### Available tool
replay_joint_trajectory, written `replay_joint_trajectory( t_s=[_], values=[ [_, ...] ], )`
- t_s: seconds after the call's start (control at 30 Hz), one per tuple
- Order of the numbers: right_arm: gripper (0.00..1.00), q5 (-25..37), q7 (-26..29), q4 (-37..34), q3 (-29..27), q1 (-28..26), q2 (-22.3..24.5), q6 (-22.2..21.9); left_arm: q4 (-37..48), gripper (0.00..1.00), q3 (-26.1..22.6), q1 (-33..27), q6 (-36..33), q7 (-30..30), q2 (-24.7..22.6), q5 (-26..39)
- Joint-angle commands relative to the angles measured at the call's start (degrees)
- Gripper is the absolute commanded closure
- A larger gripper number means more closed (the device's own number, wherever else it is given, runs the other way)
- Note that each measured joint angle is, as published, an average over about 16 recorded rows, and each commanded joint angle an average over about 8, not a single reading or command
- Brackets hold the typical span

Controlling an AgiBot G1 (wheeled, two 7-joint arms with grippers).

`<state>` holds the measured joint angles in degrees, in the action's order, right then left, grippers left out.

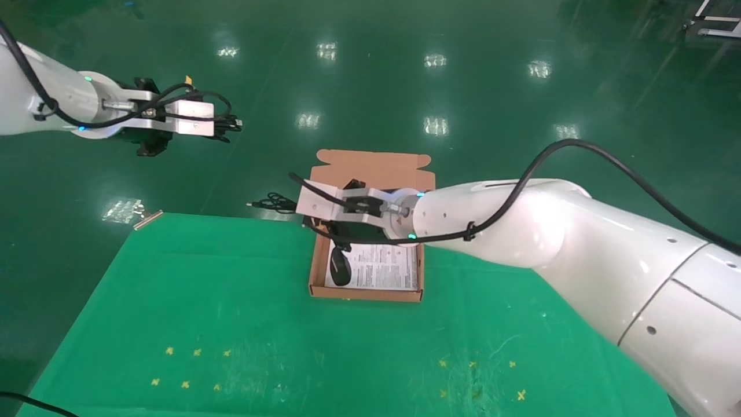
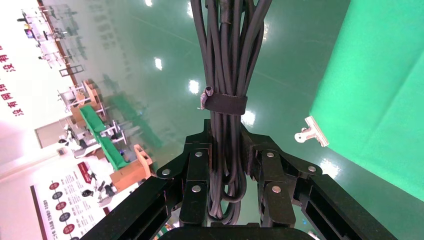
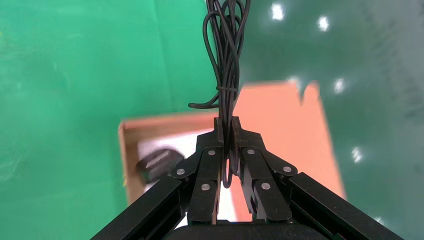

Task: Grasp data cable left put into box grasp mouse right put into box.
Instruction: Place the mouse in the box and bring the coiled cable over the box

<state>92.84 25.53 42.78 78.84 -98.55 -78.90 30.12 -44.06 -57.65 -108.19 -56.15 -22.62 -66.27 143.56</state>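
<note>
data cable [image 2: 223,75] | pinched in left gripper [image 2: 227,150] jaws | right gripper [image 3: 226,137] jaws pinching mouse cord [image 3: 226,60]

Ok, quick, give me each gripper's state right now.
Left gripper: shut on the data cable, raised off to the left, away from the box.
Right gripper: shut on the mouse cord, above the box; mouse inside.

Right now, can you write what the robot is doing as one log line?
left gripper: shut on data cable, off table | right gripper: shut on mouse cord over box | mouse: in box
</note>
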Motion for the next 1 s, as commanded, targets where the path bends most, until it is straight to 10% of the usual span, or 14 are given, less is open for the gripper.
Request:
replay_joint_trajectory(
  t_s=[0.03,0.27,0.53,1.0],
  values=[
    [1.00,-0.7,0.4,-0.2,1.4,0.1,0.0,-0.5,0.0,1.00,0.0,0.0,0.0,0.0,0.0,0.0],
    [0.97,-0.6,7.1,-3.8,5.0,0.4,0.0,-1.6,0.0,1.00,0.0,0.0,0.0,0.0,0.0,0.0],
    [0.01,0.1,10.6,-4.0,7.5,0.0,0.1,-1.2,0.1,1.00,0.0,0.0,0.0,0.0,0.0,0.0],
    [0.00,0.1,10.4,-3.8,7.3,-0.1,0.3,-1.1,0.1,1.00,0.0,0.0,0.0,0.0,0.0,-0.1]
  ],
)
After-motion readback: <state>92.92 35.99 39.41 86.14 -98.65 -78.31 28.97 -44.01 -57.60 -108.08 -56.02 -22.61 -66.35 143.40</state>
